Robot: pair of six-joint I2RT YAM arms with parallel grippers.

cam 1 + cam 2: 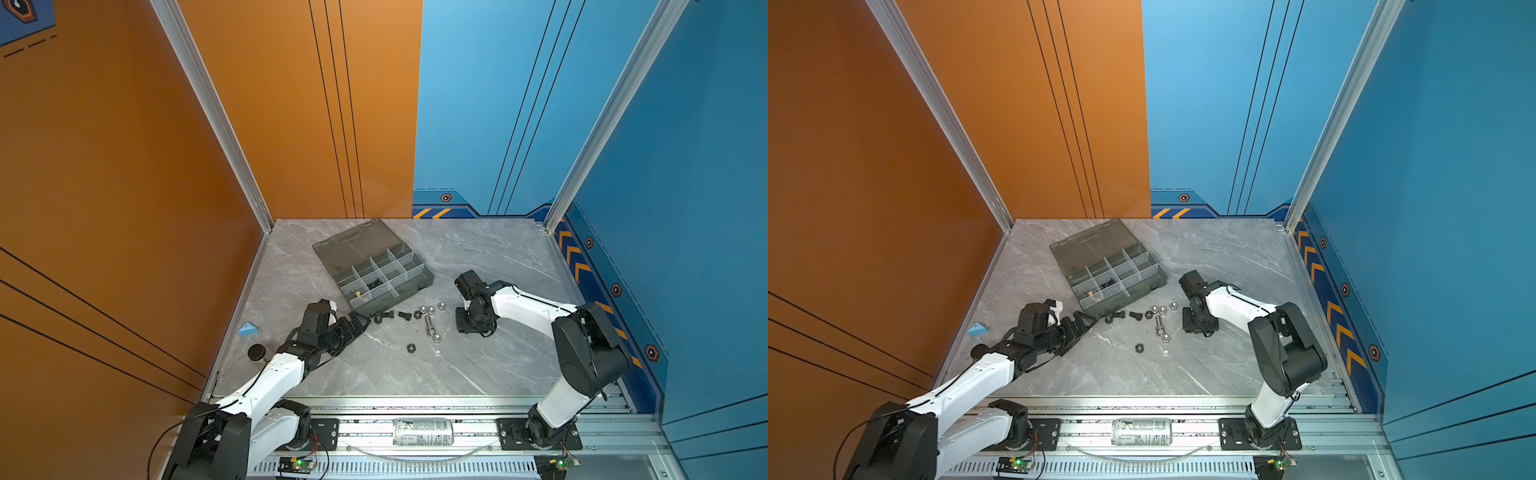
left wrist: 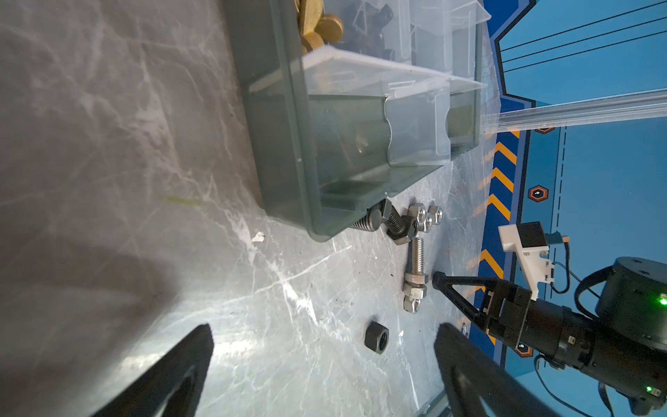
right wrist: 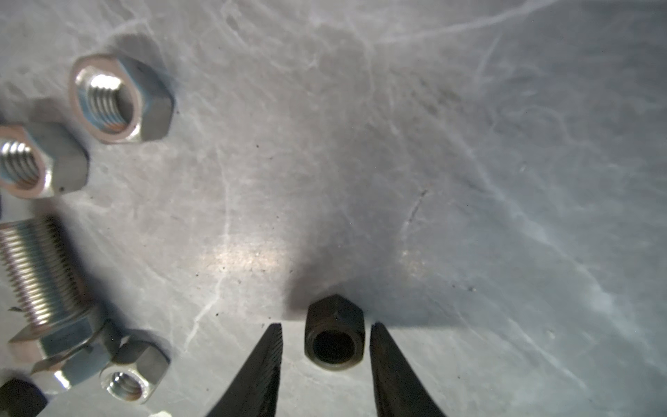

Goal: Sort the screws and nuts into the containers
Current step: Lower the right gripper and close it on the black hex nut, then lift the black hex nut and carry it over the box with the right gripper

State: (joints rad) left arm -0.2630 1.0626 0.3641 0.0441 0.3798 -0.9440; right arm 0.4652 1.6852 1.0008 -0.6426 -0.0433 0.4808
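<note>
Right wrist view: small black nut on the grey marble table, hole toward the camera, straddled by the right pincer. Fingers partly apart, a thin gap showing on each side of the nut, so no grip yet. Off to one side, a long silver screw with silver nuts scattered near it.

Left wrist view: left pincer spread wide and holding nothing, low over the table, with a second black nut lying beyond its tips.

Both top views: smoky-grey organizer box toward the back of the table, lid lying open flat behind it. Black screws in a middle compartment, brass-coloured pieces in the neighbouring one at the near-left corner. Just in front of the box wall, two loose black screws, close beside the left pincer's tips.
</note>
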